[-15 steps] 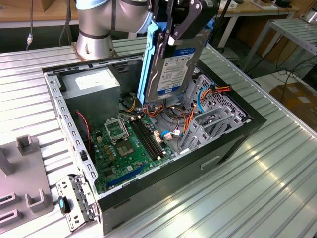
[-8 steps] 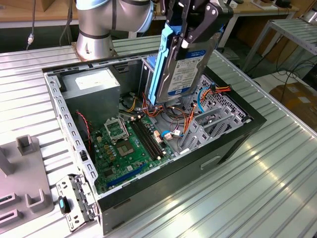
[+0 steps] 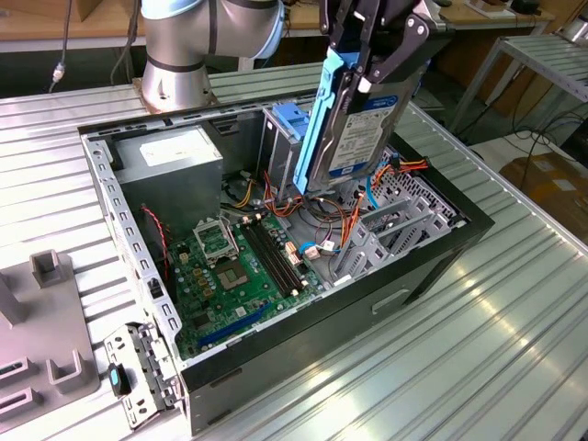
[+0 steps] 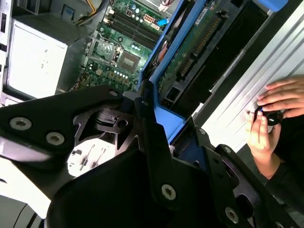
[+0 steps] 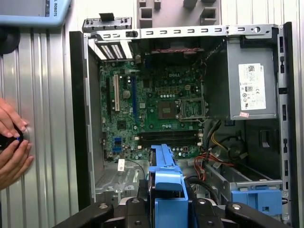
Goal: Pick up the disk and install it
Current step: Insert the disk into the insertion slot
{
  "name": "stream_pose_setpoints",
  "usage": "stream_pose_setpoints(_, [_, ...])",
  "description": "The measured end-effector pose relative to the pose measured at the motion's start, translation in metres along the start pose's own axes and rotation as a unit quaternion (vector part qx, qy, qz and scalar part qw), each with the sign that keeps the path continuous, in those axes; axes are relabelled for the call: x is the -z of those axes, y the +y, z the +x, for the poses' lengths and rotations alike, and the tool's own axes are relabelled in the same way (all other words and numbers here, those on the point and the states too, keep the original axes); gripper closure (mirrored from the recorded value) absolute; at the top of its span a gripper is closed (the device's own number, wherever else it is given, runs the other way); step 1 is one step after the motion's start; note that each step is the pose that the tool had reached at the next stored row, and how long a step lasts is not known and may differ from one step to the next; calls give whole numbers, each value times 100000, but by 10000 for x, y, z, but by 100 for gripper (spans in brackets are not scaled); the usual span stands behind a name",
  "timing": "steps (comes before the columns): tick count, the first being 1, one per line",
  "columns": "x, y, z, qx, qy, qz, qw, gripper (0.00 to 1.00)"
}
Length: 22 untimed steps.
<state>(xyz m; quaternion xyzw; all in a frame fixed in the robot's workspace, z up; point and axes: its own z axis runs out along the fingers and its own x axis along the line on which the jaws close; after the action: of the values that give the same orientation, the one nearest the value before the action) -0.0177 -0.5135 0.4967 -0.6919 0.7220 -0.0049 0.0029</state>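
The disk (image 3: 363, 129), a grey hard drive in a bright blue carrier rail, hangs upright above the open computer case (image 3: 432, 266). My gripper (image 3: 367, 64) is shut on its upper end, one black finger on each side. In the second wrist view the disk (image 4: 194, 52) shows its green circuit side, slanting away from the gripper (image 4: 173, 128) over the case's edge. In the first wrist view the blue carrier end of the disk (image 5: 166, 185) sits between the gripper (image 5: 166, 211) fingers. Below it lies the motherboard (image 5: 152, 104).
A metal drive cage with a blue latch (image 3: 287, 124) stands just beside the hanging disk. The grey power supply (image 3: 170, 165) fills a far corner, and loose cables (image 3: 322, 220) lie under the disk. A person's hands (image 4: 270, 109) rest on the table beside the case. A grey fixture (image 3: 46, 367) sits at the exterior view's left.
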Motion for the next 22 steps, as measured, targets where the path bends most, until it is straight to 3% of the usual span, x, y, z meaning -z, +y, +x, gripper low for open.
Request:
stream_pose_setpoints(5, [-28, -19, 55, -6, 1, 137, 100000, 63])
stream_pose_setpoints(7, [-56, -31, 171, -4, 2, 155, 100000, 63])
stream_pose_setpoints(13, [-110, -87, 283, 1, 2, 156, 100000, 63])
stream_pose_setpoints(17, [-152, -176, 322, -8, -5, 159, 100000, 63])
stream_pose_setpoints(22, [-193, -351, 332, -8, 90, 159, 100000, 63])
